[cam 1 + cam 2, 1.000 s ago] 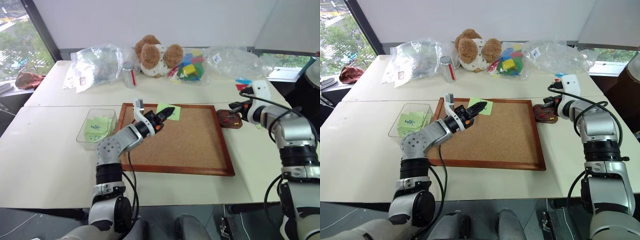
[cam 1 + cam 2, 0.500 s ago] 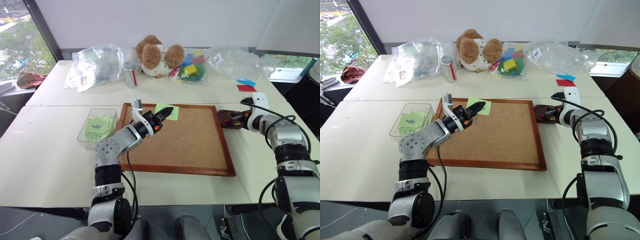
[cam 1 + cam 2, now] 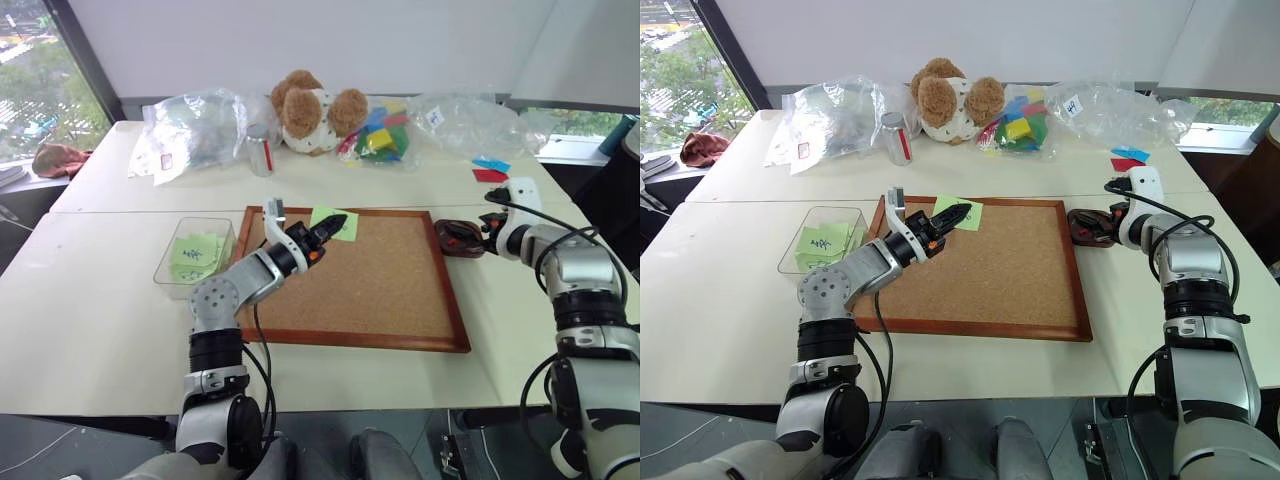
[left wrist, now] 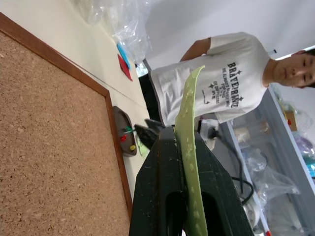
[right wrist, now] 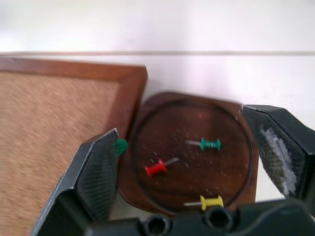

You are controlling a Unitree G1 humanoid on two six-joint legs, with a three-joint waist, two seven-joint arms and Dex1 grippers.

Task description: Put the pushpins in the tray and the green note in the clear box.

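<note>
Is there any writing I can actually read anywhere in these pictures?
"BRAVERHUI", as far as it reads: top line on the person's white T-shirt; smaller lines beneath too small to read.
Dark handwriting on the green notes in the clear box: illegible.
Label on a plastic bag: too small.

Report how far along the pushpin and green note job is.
Done: three pushpins lie in the tray, with the open right gripper above them; a fourth green head peeks beside a finger. In hand: the left gripper pinches the green note over the corkboard. Left: dropping it into the clear box.
</note>
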